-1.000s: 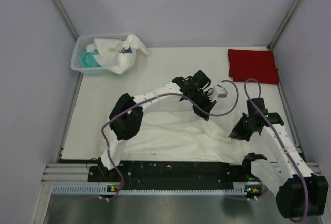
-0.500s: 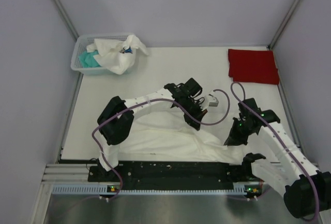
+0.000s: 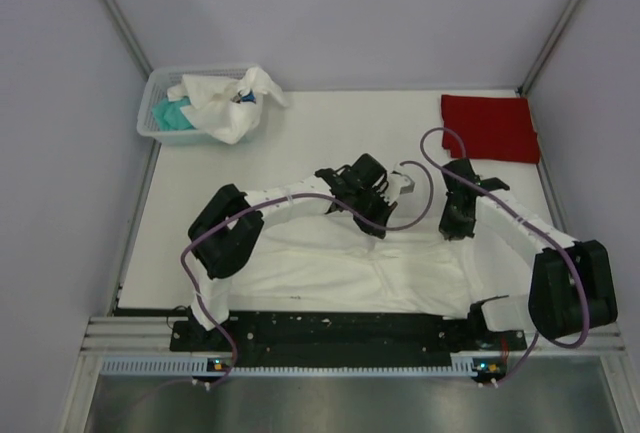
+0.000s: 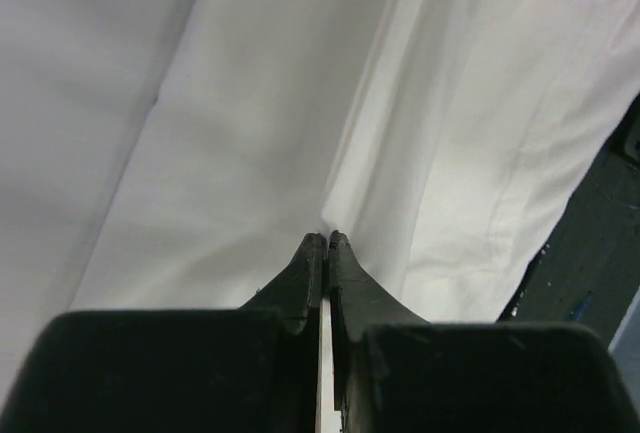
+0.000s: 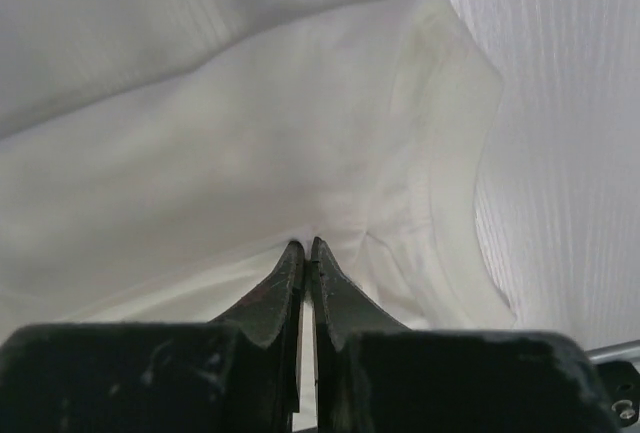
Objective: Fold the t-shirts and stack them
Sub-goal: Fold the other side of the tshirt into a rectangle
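Observation:
A large white t-shirt [image 3: 340,268] lies spread at the table's front; no print shows. My left gripper [image 3: 384,227] is shut on a fold of its cloth [image 4: 440,153] at the far edge, near the middle. The left wrist view shows its tips [image 4: 327,239] pinching it. My right gripper [image 3: 455,225] is shut on the shirt's far right part, where the right wrist view shows a hemmed sleeve [image 5: 440,133] beyond its tips [image 5: 305,245]. A folded red t-shirt [image 3: 490,128] lies flat at the back right. White [image 3: 225,103] and teal [image 3: 170,115] tees are heaped in the basket.
A small white plastic basket [image 3: 150,131] stands at the back left corner. The black base rail [image 3: 330,331] runs along the near edge under the shirt's hem. Purple cables [image 3: 425,168] loop above both wrists. Grey walls close in both sides.
My right gripper has moved away from the front edge with the cloth. My left gripper has shifted a little left. The shirt's bunched right side now lies flatter and wider.

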Motion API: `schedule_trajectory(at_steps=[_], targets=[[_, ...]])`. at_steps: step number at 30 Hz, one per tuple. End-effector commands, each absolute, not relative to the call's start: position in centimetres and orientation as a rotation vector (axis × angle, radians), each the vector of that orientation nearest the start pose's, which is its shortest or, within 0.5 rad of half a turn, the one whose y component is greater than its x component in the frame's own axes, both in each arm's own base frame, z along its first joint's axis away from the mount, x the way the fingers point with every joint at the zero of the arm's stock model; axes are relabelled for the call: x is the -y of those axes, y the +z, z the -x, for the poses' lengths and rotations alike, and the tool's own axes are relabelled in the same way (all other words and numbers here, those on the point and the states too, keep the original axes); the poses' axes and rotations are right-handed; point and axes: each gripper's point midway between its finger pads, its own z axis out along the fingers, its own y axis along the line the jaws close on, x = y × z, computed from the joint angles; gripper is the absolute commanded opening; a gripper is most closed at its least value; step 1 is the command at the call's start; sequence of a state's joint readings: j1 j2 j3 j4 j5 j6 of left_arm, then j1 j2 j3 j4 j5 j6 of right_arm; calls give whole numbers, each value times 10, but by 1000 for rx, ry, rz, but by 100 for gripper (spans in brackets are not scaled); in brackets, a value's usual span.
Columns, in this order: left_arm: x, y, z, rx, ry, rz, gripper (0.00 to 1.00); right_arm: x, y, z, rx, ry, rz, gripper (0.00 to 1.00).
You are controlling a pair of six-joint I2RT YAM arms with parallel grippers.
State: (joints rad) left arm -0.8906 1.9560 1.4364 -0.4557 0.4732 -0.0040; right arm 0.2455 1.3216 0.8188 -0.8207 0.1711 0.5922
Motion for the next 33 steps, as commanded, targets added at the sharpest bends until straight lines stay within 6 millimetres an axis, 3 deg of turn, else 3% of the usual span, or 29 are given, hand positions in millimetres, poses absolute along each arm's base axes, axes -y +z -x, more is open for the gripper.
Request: schedule_trajectory(at_steps=[1, 6, 13, 15, 19, 22, 26, 29, 33], targets=[[411, 82, -261, -2263, -799, -1155, 0, -29, 65, -271, -2596, -189, -483, 0], [407, 68, -276, -2293, -728, -1116, 0, -32, 61, -281, -2594, -176, -450, 0], [400, 51, -288, -2337, -680, -1099, 0, -54, 50, -279, -2695, -47, -402, 0], [401, 45, -286, -2347, -694, -1118, 0, -54, 51, -278, -2717, -61, -408, 19], [401, 37, -281, -2369, -715, -1137, 0, -43, 60, -268, -2713, -128, -458, 33], [403, 36, -279, -2373, -727, -1146, 0, -37, 69, -255, -2686, -154, -516, 34], [404, 39, -279, -2364, -736, -1155, 0, -45, 76, -243, -2659, -44, -570, 34], [405, 42, -281, -2352, -733, -1158, 0, -52, 82, -237, -2639, 33, -605, 43], [405, 44, -280, -2349, -734, -1160, 0, -65, 67, -224, -2714, 113, -648, 46]])
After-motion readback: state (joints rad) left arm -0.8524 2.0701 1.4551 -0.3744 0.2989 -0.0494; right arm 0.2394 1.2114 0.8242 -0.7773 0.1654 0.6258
